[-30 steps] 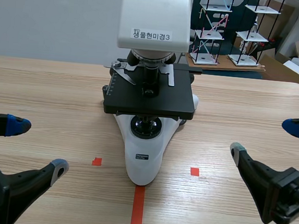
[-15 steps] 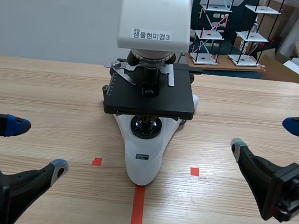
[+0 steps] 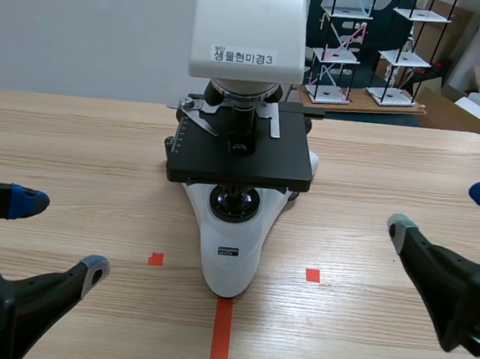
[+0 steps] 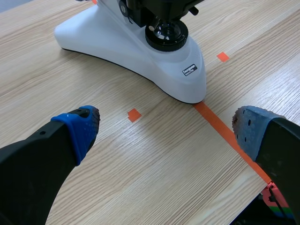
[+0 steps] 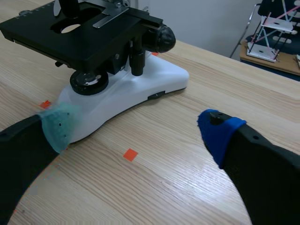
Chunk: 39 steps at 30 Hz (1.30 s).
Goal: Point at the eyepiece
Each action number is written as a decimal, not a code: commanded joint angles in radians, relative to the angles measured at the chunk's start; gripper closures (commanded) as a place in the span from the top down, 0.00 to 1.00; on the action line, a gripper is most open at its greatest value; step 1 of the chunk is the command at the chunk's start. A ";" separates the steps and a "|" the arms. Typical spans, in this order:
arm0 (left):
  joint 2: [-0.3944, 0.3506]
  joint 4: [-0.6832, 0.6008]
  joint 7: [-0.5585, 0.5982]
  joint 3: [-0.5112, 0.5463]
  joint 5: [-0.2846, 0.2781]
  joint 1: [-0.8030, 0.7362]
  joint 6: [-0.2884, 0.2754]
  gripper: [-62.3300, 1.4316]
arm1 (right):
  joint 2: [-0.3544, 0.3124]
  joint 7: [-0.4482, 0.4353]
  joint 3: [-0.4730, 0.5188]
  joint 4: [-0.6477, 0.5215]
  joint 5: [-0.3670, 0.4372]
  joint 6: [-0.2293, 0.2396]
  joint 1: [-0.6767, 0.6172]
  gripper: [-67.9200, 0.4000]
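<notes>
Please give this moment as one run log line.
microscope: upright | eyepiece: not in view | left claw: open, apart from microscope | right claw: open, apart from microscope | pointing: not yet done

The light wood-grain tabletop (image 3: 75,140) carries a white-and-black microscope (image 3: 234,242) standing at its middle, the narrow white foot pointing to 6 o'clock, where an orange-red tape line (image 3: 221,339) meets its tip, with one small tape square (image 3: 156,259) at the foot's 8 o'clock and a second tape square (image 3: 312,275) at its 4 o'clock.
</notes>
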State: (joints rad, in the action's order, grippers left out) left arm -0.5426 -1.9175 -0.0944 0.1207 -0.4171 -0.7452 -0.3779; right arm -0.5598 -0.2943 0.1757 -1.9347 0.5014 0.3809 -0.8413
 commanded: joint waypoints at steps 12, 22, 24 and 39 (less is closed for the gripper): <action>0.008 -0.008 0.014 0.001 -0.006 0.000 -0.002 0.96 | -0.104 -0.075 0.297 -0.204 0.307 0.011 -0.153 0.01; 0.008 -0.008 0.015 0.001 -0.006 0.000 -0.002 0.96 | -0.223 0.145 0.369 -0.211 0.514 0.016 0.119 0.01; 0.008 -0.008 0.015 0.001 -0.006 0.000 -0.002 0.96 | -0.236 0.177 0.351 -0.210 0.525 0.000 0.187 0.01; 0.008 -0.008 0.015 0.001 -0.006 0.000 -0.002 0.96 | -0.278 0.293 -0.145 -0.085 0.386 -0.124 0.738 0.01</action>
State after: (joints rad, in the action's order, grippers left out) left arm -0.5423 -1.9175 -0.0944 0.1207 -0.4164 -0.7448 -0.3779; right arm -0.8280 0.0074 0.0185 -2.0277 0.8795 0.2718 -0.1272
